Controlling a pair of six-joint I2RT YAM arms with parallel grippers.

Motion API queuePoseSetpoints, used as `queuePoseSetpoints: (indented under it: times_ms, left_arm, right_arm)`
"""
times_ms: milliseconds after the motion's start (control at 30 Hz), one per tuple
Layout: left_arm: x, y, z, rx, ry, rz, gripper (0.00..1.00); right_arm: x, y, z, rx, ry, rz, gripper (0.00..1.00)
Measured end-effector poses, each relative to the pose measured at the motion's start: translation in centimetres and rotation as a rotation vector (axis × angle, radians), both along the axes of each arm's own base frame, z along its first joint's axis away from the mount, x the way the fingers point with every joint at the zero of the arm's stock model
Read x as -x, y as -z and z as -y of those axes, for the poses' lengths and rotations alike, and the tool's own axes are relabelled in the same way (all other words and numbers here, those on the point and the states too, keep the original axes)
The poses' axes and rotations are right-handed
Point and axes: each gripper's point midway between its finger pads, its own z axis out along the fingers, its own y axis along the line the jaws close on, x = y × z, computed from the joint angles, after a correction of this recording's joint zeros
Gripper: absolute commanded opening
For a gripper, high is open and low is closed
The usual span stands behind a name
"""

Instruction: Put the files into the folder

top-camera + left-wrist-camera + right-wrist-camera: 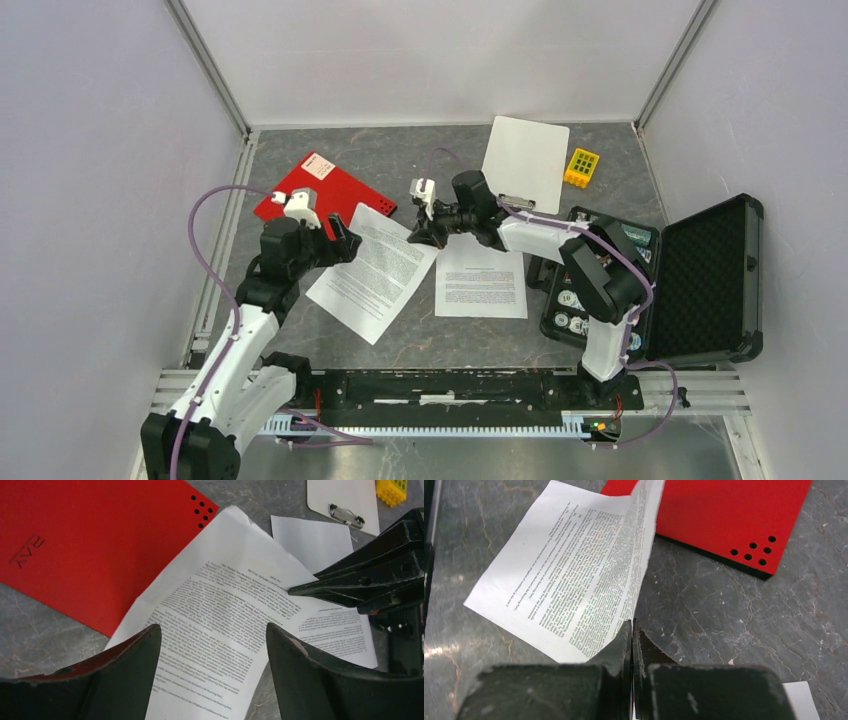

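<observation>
left arm (235, 340): white links, black joints | right arm (605, 345): same | cables (194, 228): purple | left end effector (212, 630): black fingers

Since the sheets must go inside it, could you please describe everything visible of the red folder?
The red folder lies flat and closed at the far left of the table, turned diagonally. Its cover looks like stiff plastic, with a white label at one corner, six punched holes at another and an embossed logo; a black edge shows underneath. A corner of one printed sheet overlaps its near edge.
</observation>
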Motion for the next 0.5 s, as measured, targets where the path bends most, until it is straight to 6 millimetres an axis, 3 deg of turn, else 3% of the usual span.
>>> queuePoseSetpoints:
  times_ms: [233,500]
  left_arm:
    - [0.6,0.1,1.7,-0.105,0.228,0.060,0.87]
    - [1.7,-0.6,3.4,-0.172,0.438,0.159,0.86]
  right_arm:
    - [3.2,0.2,2.6,-0.021,-0.121,0.089,0.00]
    - [4.3,-2.1,4.8,-0.072,-0.280,0.232,0.00]
